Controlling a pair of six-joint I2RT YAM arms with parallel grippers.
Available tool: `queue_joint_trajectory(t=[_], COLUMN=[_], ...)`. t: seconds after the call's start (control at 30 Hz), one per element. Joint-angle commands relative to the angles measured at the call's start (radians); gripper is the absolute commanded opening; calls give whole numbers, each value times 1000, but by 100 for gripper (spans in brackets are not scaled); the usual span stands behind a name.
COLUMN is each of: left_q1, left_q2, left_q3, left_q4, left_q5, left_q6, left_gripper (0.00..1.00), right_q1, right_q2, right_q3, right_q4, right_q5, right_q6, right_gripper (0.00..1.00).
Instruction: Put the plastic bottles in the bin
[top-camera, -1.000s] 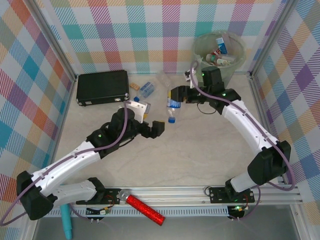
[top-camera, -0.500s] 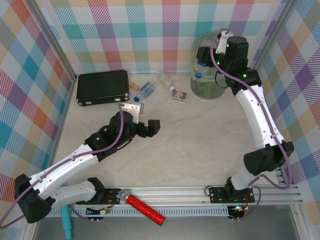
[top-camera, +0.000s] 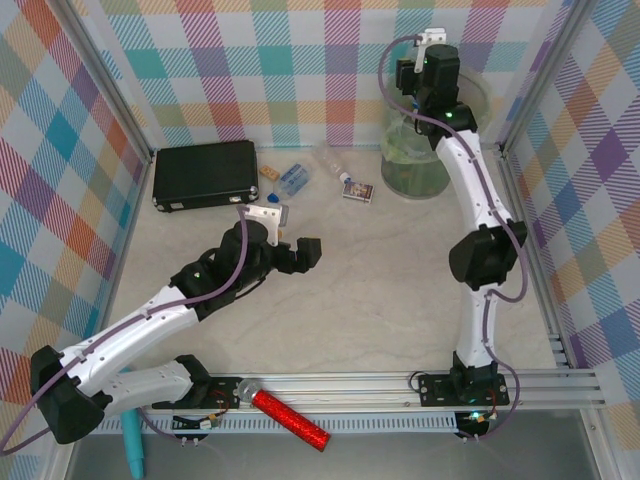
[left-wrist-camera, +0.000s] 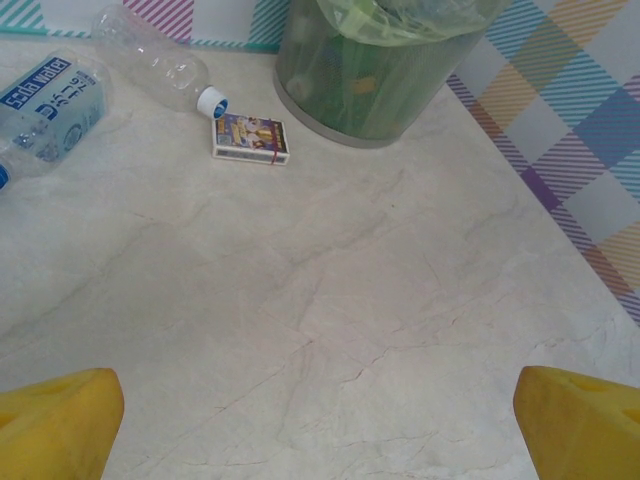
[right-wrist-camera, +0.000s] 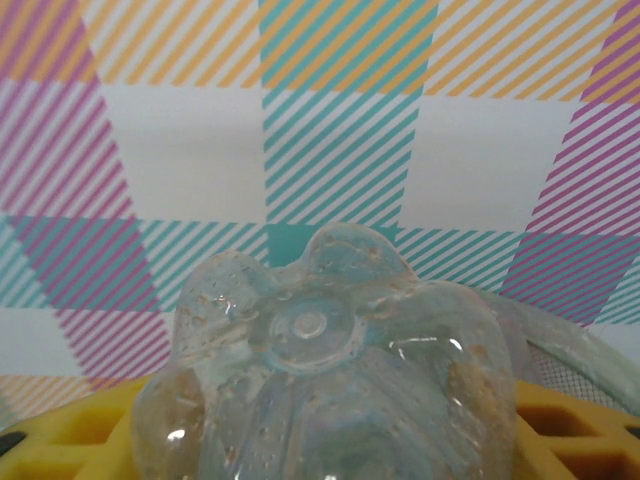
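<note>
My right gripper (right-wrist-camera: 320, 440) is shut on a clear plastic bottle (right-wrist-camera: 320, 360), whose lobed base faces the camera against the checked back wall. In the top view this gripper (top-camera: 426, 70) is raised over the bin (top-camera: 412, 172), a greenish translucent wastebasket at the back right. Two more bottles lie by the back wall: one with a blue label (top-camera: 293, 178) (left-wrist-camera: 45, 110) and a clear one (top-camera: 330, 160) (left-wrist-camera: 155, 65). My left gripper (top-camera: 297, 252) (left-wrist-camera: 318, 430) hovers open over bare table, well short of them, its yellow fingertips (left-wrist-camera: 55, 425) wide apart.
A small printed box (top-camera: 358, 190) (left-wrist-camera: 250, 138) lies between the bottles and the bin (left-wrist-camera: 385, 75). A flat black case (top-camera: 205, 173) sits at the back left. A red glittery cylinder (top-camera: 290, 418) rests on the front rail. Frame posts edge both sides.
The right arm has lifted the clear bottle from the middle of the table up to and over the bin. The left arm has shifted only slightly.
</note>
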Motion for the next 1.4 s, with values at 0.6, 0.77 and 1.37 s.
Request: queue_joint_trajectory(t=[0.6,0.77,1.37], left_q1=[-10,-10,-10], left_q2=[63,79,58], left_q3=[89,86,64], left_q4=[-92,-78,-105], left_q5=[-24,-28,-126], left_q6=[-11,-22,-52], left_gripper=[100,100,100], right_q1=[-54,-55,-15], right_q2=[183,131,-240], right_q3=[150,150,-273], right_q4=[133,70,-71], right_q5=[-74,-61,-139], right_q6=[-99,-80,156], right_gripper=[97,99,99])
